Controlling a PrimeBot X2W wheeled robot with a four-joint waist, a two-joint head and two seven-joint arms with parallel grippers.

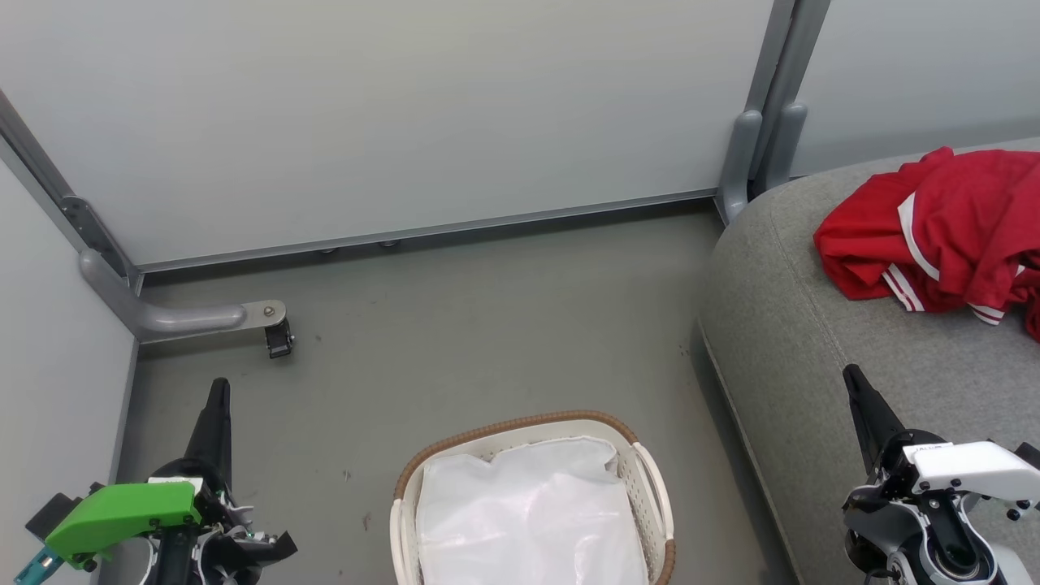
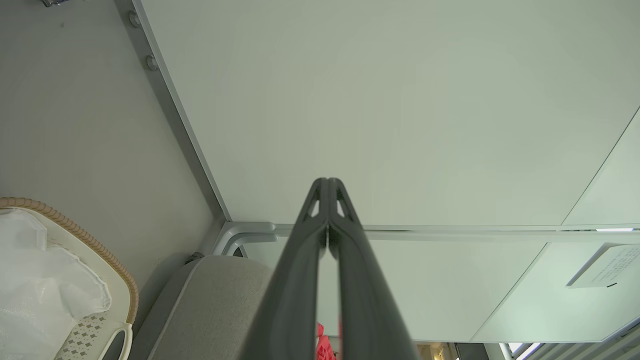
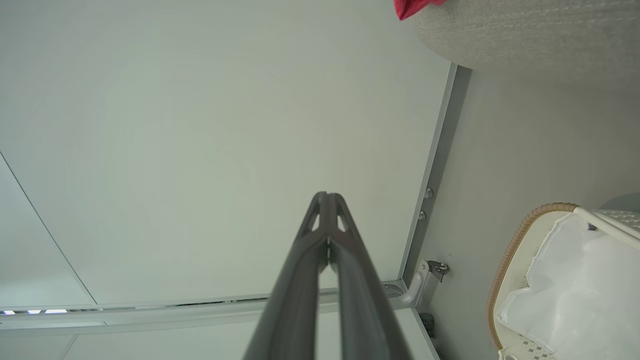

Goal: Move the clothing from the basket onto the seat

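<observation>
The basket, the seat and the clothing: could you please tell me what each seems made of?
The basket looks like matte white moulded plastic, given its perforated wall, with a brown woven-look rim, possibly plastic. The seat appears to be grey woven upholstery: grainy texture, stitched seam. The clothing seems soft red fabric with white stripes; it crumples into folds.

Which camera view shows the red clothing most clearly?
The head view: the clothing lies crumpled on the seat, white stripes visible, cut by the right edge. The left wrist view shows a red sliver at its bottom edge, the right wrist view a red corner at its top.
</observation>
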